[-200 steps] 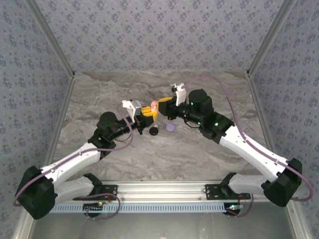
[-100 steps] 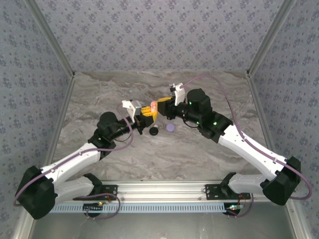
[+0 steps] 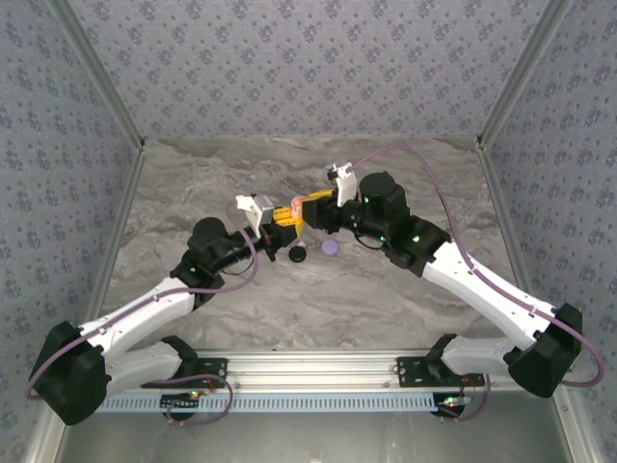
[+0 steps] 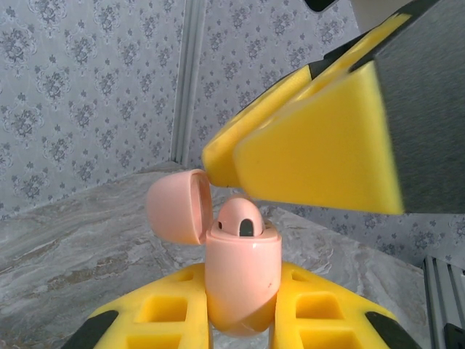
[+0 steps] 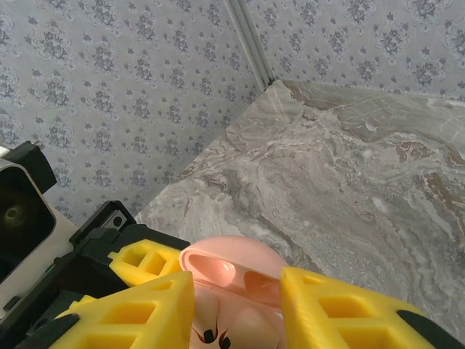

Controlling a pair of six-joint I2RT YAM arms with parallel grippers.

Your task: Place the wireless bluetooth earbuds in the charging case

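Left gripper (image 4: 243,314): jaws closed on the pink charging case (image 4: 243,273), one yellow finger on each side. Only the fingers' upper parts are in the left wrist view; the rest is cut off at the bottom edge.
Charging case: upright and held clear of the table (image 3: 434,183). Its base shows between the fingers.
Lid (image 4: 178,207): swung open to the left and joined to the case at the rim.
Earbud (image 4: 240,218): sits in the case. Only its rounded pink top with a dark slot shows above the rim; the stem is hidden inside.
Second slot: cannot tell whether it is filled.
Right gripper (image 5: 236,309): jaws parted and holding nothing. It is just above the open case, with a gap between it and the earbud. In the right wrist view the pink case shows between the fingers, with dark marks too blurred to make out.
Black disc (image 3: 298,255): flat on the table, just near of the grippers.
Purple disc (image 3: 331,247): beside the black one and apart from it.
Top view: the case is a small pink spot between the fingers, with no detail.
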